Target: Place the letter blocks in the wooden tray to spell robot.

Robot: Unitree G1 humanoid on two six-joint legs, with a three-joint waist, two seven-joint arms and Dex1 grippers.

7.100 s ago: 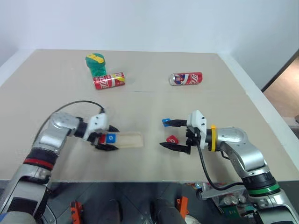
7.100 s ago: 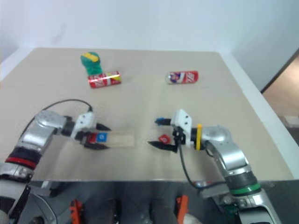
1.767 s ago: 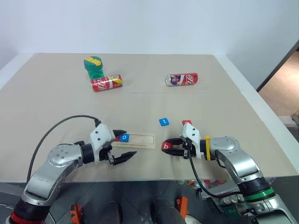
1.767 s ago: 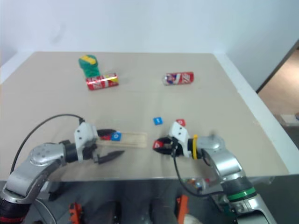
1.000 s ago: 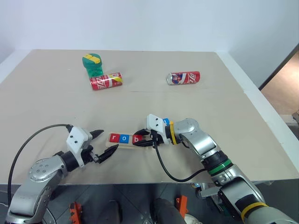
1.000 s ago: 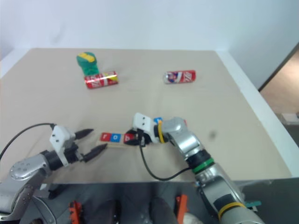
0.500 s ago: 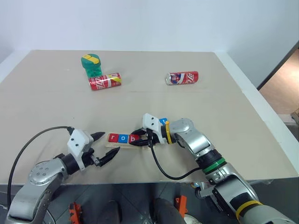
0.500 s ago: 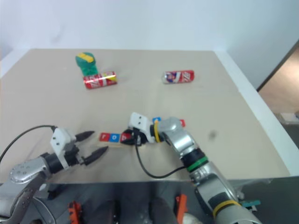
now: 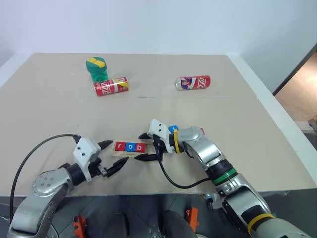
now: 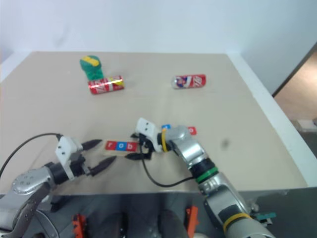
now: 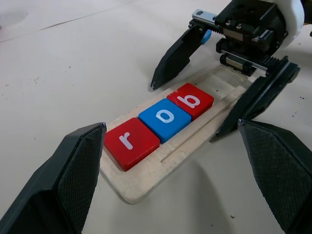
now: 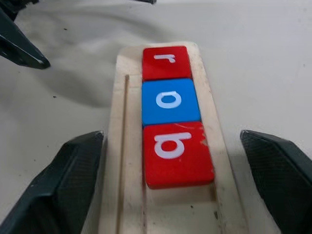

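The wooden tray (image 9: 130, 148) lies near the table's front edge, between my two grippers. Three letter blocks sit in its slot side by side: red r (image 12: 165, 63), blue o (image 12: 170, 101) and red b (image 12: 176, 153). My right gripper (image 9: 144, 147) stands open at the tray's right end, one finger on each side of the tray, holding nothing. My left gripper (image 9: 113, 154) is open just off the tray's left end, also empty. A blue block (image 9: 173, 129) and a red block (image 9: 200, 131) lie on the table behind my right wrist, partly hidden.
Two red soda cans (image 9: 111, 86) (image 9: 194, 82) lie on their sides at the back of the table. A green container (image 9: 99, 68) stands beside the left can. The table's front edge runs just below both grippers.
My right gripper, shut on the red b block at the tray a moment ago, has opened and left the block in the slot beside the o. The left gripper has stayed put.
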